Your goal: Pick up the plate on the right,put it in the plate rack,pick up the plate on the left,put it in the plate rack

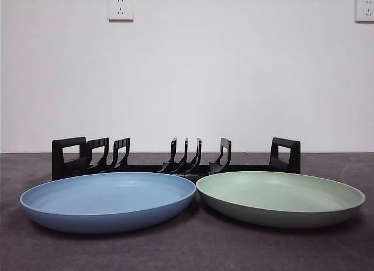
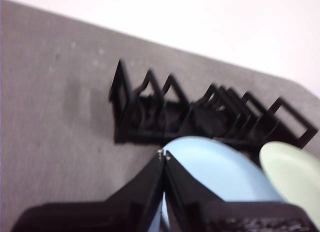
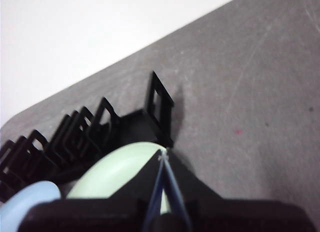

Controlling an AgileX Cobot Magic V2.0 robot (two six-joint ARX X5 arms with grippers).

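Observation:
A blue plate [image 1: 108,200] lies flat on the left of the table and a green plate [image 1: 280,196] on the right, their rims nearly touching. Behind them stands the black plate rack [image 1: 175,160], with nothing between its prongs. No arm shows in the front view. In the left wrist view my left gripper [image 2: 163,155] is shut with nothing in it, high above the blue plate [image 2: 220,172], the rack [image 2: 200,114] beyond. In the right wrist view my right gripper [image 3: 163,156] is shut and holds nothing, above the green plate [image 3: 117,172] near the rack's [image 3: 85,132] end handle.
The dark grey table [image 1: 187,247] runs to a white wall with two sockets [image 1: 120,7]. Bare tabletop lies in front of the plates and beyond the rack's ends [image 3: 250,92].

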